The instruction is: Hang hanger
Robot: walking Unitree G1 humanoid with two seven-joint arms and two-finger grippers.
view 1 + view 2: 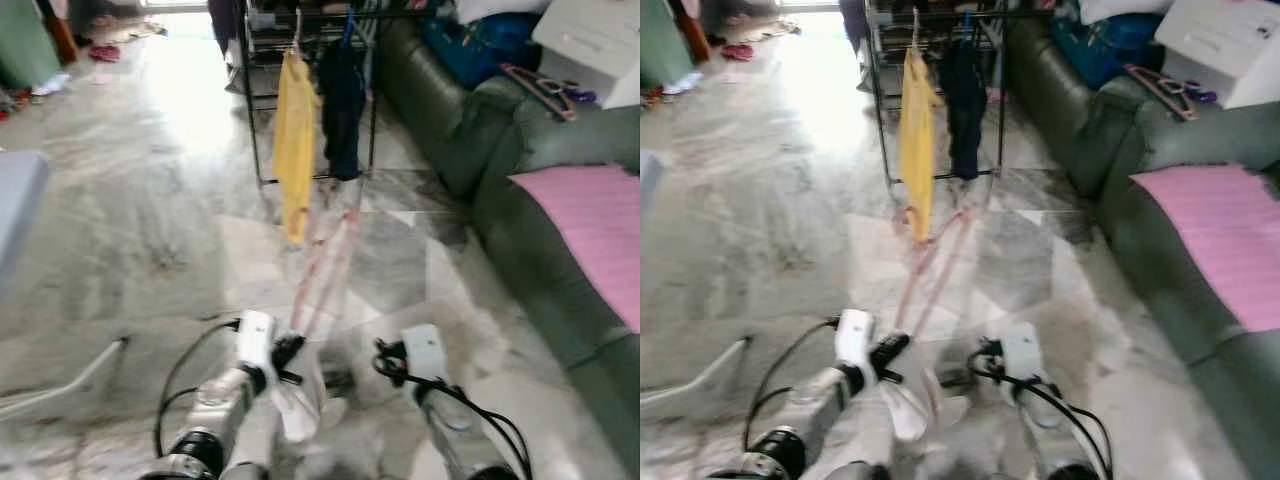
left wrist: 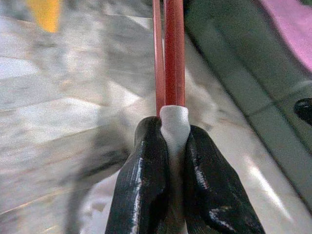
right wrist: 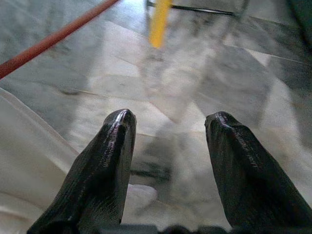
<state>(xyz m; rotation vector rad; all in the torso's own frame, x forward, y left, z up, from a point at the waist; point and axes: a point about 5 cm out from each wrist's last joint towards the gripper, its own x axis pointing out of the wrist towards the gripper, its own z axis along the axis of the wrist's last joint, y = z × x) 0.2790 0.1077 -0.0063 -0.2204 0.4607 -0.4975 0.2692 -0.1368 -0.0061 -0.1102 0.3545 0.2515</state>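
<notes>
The left gripper (image 2: 173,161) has its fingers clamped on the red hanger (image 2: 174,53), with white cloth pinched in too, well short of the drying rack (image 1: 300,20). The right gripper (image 3: 168,146) hangs spread and empty. I'd keep that pinch firm, walk closer, then lift the hook over the rail beside the yellow garment (image 1: 294,140).

No readable text, labels, numbers — views blurred throughout.
</notes>
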